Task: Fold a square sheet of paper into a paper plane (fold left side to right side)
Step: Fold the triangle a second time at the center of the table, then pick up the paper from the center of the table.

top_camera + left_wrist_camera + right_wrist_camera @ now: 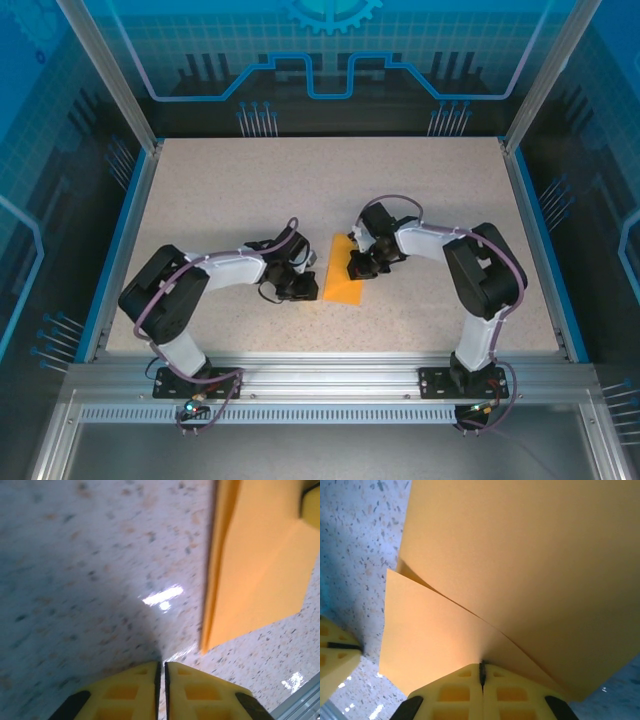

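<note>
- Currently the square sheet of paper point(338, 285) lies partly folded on the table point(250, 190) between the two arms, with one layer raised off the other.
- Right gripper point(481, 666): clenched, tips at the seam under the raised layer. A pinch on that layer cannot be confirmed.
- Left gripper point(161, 666): slightly open and empty, just beside the sheet's left edge.
- Risk: the raised layer may spring back or crease askew, because nothing visibly pins the lower layer.
- Risk: a sideways pull may drag the whole sheet.
</note>
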`<action>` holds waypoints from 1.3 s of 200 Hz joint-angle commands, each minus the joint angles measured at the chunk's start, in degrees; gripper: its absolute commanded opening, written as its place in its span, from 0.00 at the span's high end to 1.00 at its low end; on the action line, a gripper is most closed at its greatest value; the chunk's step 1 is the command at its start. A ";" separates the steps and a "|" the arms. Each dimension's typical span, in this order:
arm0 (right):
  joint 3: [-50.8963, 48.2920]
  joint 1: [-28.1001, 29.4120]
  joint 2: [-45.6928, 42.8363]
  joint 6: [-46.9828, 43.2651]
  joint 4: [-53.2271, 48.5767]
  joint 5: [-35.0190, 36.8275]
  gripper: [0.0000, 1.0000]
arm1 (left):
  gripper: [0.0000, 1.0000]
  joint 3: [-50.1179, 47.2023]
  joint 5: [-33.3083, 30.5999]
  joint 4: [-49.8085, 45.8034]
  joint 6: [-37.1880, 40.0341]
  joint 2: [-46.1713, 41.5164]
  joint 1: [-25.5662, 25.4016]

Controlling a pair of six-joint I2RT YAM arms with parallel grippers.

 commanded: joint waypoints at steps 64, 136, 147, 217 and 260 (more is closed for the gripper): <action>-5.98 -2.60 -16.13 3.11 3.17 10.75 0.54 | 0.54 7.78 1.83 -3.39 4.58 -4.03 2.14; -14.10 -4.96 -22.64 3.07 4.88 6.59 0.48 | 0.47 11.07 4.32 0.47 3.03 1.65 2.16; -15.12 -5.16 -23.54 3.61 5.48 5.47 0.47 | 0.47 11.68 4.87 0.86 3.26 3.02 2.14; -18.70 -4.24 -25.62 7.10 8.70 0.82 0.42 | 0.53 16.88 7.58 1.79 5.00 10.63 2.16; -18.88 -3.66 -25.67 7.51 8.77 0.22 0.40 | 0.56 18.23 6.94 1.21 6.07 12.59 2.11</action>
